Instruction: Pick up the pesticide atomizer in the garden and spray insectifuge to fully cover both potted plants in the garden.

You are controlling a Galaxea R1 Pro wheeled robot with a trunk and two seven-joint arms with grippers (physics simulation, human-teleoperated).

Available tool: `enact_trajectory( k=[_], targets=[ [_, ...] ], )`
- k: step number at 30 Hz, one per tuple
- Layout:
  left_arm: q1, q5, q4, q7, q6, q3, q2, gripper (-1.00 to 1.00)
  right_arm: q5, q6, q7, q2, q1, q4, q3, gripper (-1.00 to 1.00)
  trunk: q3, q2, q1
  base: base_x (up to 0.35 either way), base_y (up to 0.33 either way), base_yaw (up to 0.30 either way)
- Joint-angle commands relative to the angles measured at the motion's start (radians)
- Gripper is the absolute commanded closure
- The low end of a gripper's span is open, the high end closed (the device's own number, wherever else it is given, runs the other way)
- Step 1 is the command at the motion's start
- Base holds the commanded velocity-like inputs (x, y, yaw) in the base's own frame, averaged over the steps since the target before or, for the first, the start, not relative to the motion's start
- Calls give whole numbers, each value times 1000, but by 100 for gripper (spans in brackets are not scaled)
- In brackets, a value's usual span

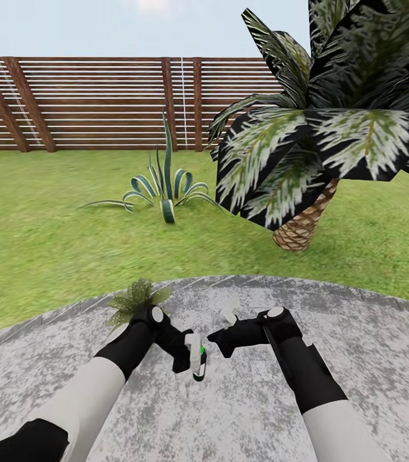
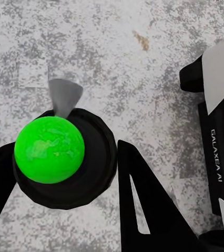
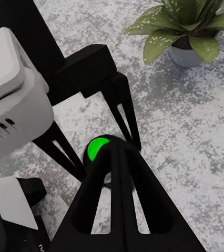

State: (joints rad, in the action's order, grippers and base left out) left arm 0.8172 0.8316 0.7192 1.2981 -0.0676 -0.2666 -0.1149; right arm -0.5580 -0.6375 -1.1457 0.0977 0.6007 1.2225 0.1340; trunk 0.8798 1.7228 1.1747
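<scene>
The pesticide atomizer [image 2: 49, 149] shows as a round black body with a bright green top and a grey cone nozzle. My left gripper [image 1: 195, 367] is shut on it, one black finger on each side, low over the round grey paved patch [image 1: 365, 359]. In the right wrist view the atomizer's green top [image 3: 95, 149] sits between the left gripper's fingers [image 3: 125, 121]. My right gripper [image 3: 117, 148] is shut and empty, its tip right beside the atomizer; in the head view the right gripper [image 1: 212, 339] faces the left one. One potted plant [image 1: 137, 298] [image 3: 188, 21] stands at the patch's far edge, just beyond my left wrist.
A big palm [image 1: 304, 224] rises on the lawn [image 1: 50, 244] to the far right, its fronds overhanging the grass. A striped agave [image 1: 164, 192] grows further back. A brown slatted fence [image 1: 102, 102] closes the garden behind. My right gripper [image 2: 220, 131] lies close beside the left gripper.
</scene>
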Motion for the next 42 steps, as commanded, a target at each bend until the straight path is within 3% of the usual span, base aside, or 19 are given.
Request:
enact_trajectory(
  k=[1, 13, 19, 42],
  targets=[
    [0, 3, 3, 6, -7, 0, -2, 100, -6, -7, -6, 0, 1, 1, -1, 100, 1, 0, 0, 0, 0, 0],
    [1, 3, 34, 11, -28, 0, -11, 100, -6, -7, -6, 0, 1, 1, -1, 100, 1, 0, 0, 0, 0, 0],
    [2, 3, 41, 43, -29, 0, -11, 100, -6, -7, -6, 0, 1, 2, -1, 100, 1, 0, 0, 0, 0, 0],
    [21, 3, 42, 46, -31, 0, -25, 100, -6, -7, -6, -1, 1, 1, 0, 100, 1, 0, 0, 0, 0, 0]
  ],
)
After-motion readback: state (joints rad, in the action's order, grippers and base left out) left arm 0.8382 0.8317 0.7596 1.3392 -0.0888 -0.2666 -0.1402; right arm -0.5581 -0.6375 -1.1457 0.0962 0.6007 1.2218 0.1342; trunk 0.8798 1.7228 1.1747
